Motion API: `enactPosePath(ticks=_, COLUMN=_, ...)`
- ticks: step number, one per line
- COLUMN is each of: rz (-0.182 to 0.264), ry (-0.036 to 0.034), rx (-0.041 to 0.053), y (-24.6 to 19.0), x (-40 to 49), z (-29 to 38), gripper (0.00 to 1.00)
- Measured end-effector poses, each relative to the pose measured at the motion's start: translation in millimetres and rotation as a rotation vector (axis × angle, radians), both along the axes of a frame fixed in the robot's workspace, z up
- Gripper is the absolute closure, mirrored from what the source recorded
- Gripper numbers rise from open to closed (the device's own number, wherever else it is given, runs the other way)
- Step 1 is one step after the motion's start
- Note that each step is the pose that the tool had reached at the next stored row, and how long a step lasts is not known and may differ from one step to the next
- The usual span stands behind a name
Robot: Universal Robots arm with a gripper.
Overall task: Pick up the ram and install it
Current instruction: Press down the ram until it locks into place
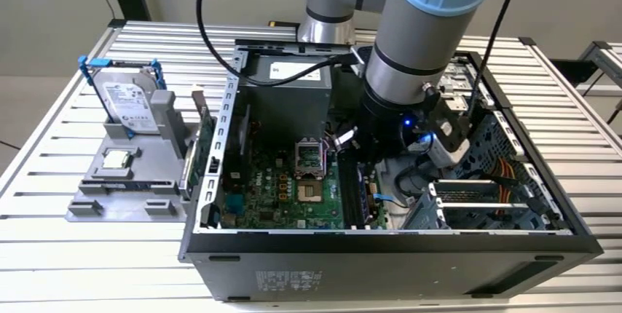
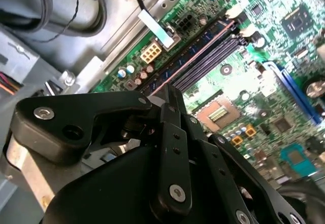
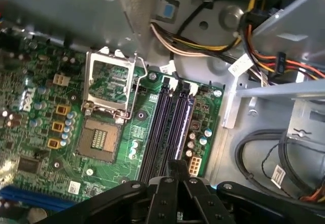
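Note:
My gripper [image 3: 176, 164] [image 2: 172, 89] is down inside the open computer case [image 1: 389, 244], its fingertips pressed together right over the long black memory slots [image 3: 162, 127] of the green motherboard [image 1: 282, 189]. The ram shows edge-on in both wrist views as a thin pale strip [image 2: 198, 54] [image 3: 188, 125]. It runs from between the fingertips along the slot nearest the white power connector. Whether it is seated in that slot or just above it, I cannot tell. In the exterior view the arm's wrist [image 1: 408, 109] hides the fingers.
Beside the case, on the exterior view's left, a grey fixture [image 1: 97, 204] holds a silver hard drive with blue rails [image 1: 127, 102], a green card [image 1: 199, 135] and a processor chip [image 1: 116, 159]. The processor socket [image 3: 109, 99] stands open. Cable bundles [image 3: 203, 43] and a drive cage [image 1: 486, 204] stand off to the side of the slots.

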State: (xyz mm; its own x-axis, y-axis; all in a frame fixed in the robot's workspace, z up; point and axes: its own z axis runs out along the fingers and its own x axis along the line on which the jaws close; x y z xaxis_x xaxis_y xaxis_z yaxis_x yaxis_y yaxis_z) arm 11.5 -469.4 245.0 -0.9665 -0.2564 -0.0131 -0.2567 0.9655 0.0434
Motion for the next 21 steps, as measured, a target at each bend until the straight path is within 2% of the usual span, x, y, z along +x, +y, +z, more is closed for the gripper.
enactPosePath(ticks=15, rz=0.221, ry=-0.0006, rx=0.0002, y=0.0, x=0.3, z=-0.1, gripper=1.0)
enactPosePath(ticks=21, rz=0.262, ry=-0.0006, rx=0.0002, y=0.0, x=0.6, z=0.0, gripper=1.0)
